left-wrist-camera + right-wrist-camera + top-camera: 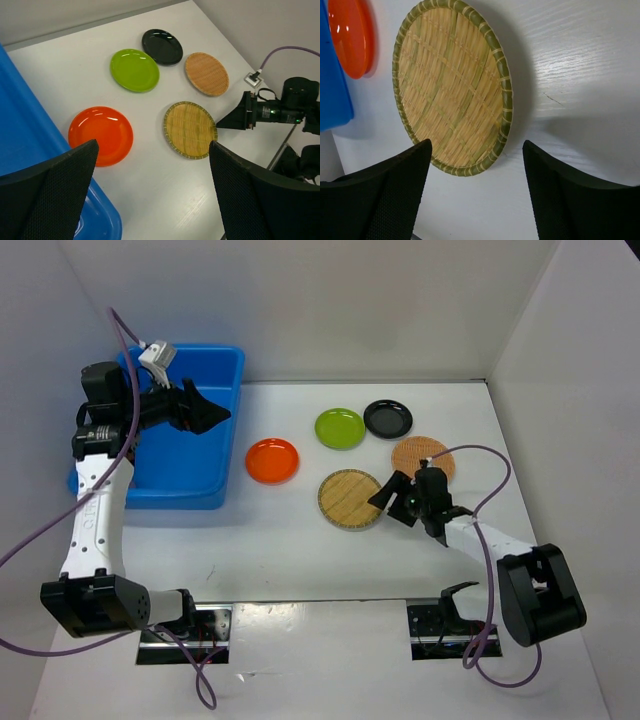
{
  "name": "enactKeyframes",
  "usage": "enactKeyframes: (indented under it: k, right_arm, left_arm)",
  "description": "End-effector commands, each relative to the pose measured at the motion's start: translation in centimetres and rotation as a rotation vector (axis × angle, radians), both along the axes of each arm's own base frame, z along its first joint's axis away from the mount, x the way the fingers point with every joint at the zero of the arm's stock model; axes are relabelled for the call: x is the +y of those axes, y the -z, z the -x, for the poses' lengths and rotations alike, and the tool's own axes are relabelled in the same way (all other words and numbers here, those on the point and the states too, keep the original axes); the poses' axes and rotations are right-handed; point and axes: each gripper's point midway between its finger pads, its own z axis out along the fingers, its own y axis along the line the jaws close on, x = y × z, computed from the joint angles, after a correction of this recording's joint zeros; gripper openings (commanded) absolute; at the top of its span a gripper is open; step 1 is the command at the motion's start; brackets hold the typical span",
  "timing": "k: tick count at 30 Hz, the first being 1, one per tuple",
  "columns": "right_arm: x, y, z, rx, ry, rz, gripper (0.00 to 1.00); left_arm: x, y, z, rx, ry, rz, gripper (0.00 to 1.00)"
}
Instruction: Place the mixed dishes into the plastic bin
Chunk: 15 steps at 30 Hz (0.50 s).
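**Five plates on the tabletop, both sets of fingers released**

The blue bin [228, 430] sits at the far left corner of the tabletop. The left fingers [212, 412] hang above its inside, spread wide with nothing between them.

Five round plates lie flat on the tabletop, none in the bin. The orange plate [272, 461] is nearest the bin, just beside its right wall. The lime-green plate [340, 428] and the black plate [388, 418] lie side by side toward the far edge. The orange-tan woven plate [423, 459] lies nearer the right edge.

The green-rimmed woven plate [352, 499] lies around the middle of the tabletop. The right fingers [383, 495] are at its right rim, parted and low over it (whether they touch the rim cannot be told). They grasp nothing.
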Motion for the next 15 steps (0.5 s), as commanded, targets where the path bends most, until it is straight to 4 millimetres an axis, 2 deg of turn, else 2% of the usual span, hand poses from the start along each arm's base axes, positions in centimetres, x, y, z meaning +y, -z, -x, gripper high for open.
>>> enactKeyframes:
  k: [1, 2, 4, 9, 10, 12, 13, 15]
  right_arm:
    - [0.4, -0.2, -0.8, -0.042, 0.010, -0.044, 0.76]
    - [0.8, -0.5, -1.0, -0.049, 0.003, -0.069, 0.75]
    - [0.8, 1.4, 0.0, -0.007, 0.008, -0.082, 0.73]
    - [1.0, 3.5, 0.0, 0.028, 0.021, -0.104, 0.71]
    - [1.2, 4.4, 0.2, 0.060, 0.020, -0.109, 0.69]
    - [1.5, 4.9, 0.0, 0.060, 0.011, -0.117, 0.65]
    - [1.5, 5.7, -0.1, 0.079, 0.012, -0.112, 0.58]
    - [2.1, 5.8, -0.6, 0.079, -0.003, -0.139, 0.51]
  left_arm:
    - [-1.0, -1.4, 0.7, -0.064, 0.088, 0.033, 0.97]
    - [-1.1, -1.3, 0.6, -0.062, 0.086, 0.038, 0.97]
    - [-1.3, -1.5, 0.8, -0.068, 0.108, 0.049, 0.97]
    - [-1.9, -1.4, 0.6, -0.056, 0.144, 0.072, 0.97]
    - [-2.0, -1.4, 0.8, -0.056, 0.153, 0.074, 0.97]
    - [-2.5, -1.1, 0.6, -0.042, 0.171, 0.093, 0.97]
    - [-2.4, -1.0, 0.3, -0.042, 0.172, 0.093, 0.97]
    - [-2.7, -0.6, 0.2, -0.031, 0.182, 0.096, 0.98]
